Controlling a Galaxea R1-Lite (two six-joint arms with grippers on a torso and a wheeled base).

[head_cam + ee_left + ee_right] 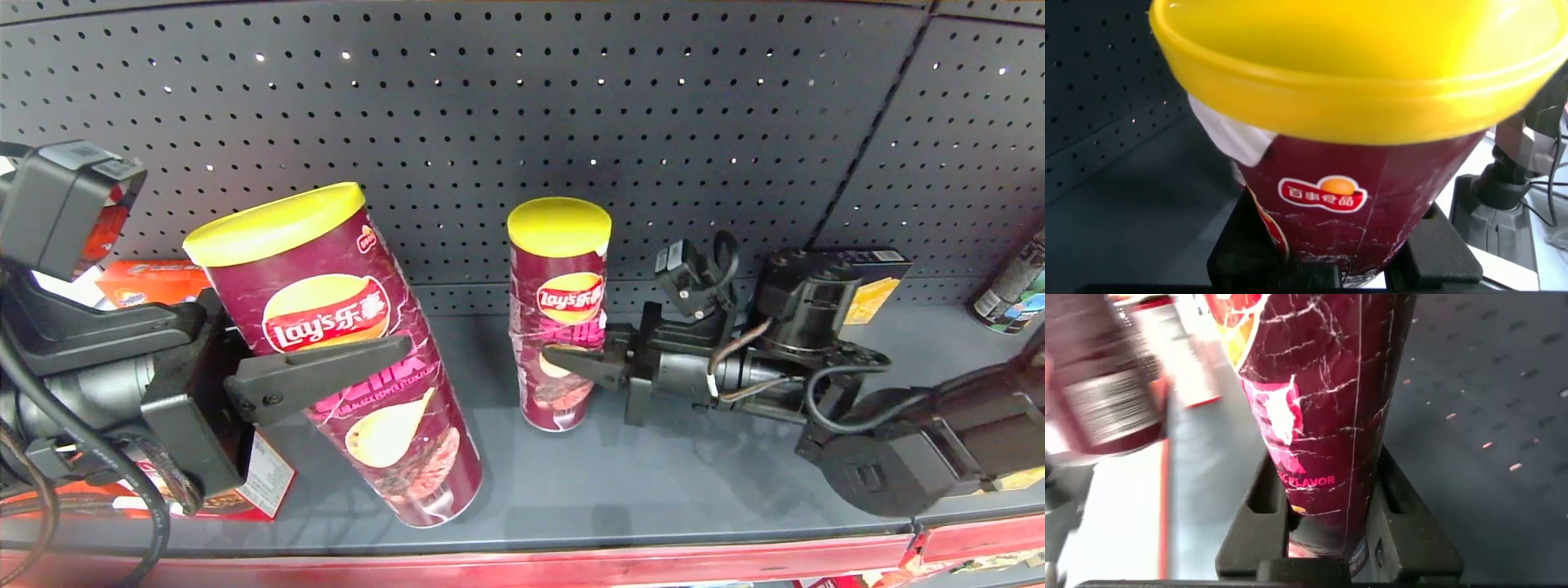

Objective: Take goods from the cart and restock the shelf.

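Two maroon chip cans with yellow lids are at the grey shelf (694,482). The left chip can (343,327) (1347,204) leans with its lid toward the left. My left gripper (326,367) (1339,261) is shut on its middle, and its base is low over the shelf's front part. The right chip can (559,318) (1323,416) stands upright on the shelf, farther back. From the right, my right gripper (563,359) (1327,531) reaches in and is shut on its lower half, one finger on each side.
Orange and red boxes (155,278) lie at the shelf's left, behind my left arm. At the back right lies a black and yellow box (878,286), with a dark can (1012,294) at the far right. A pegboard wall (522,106) closes the back. The front lip (490,567) is red.
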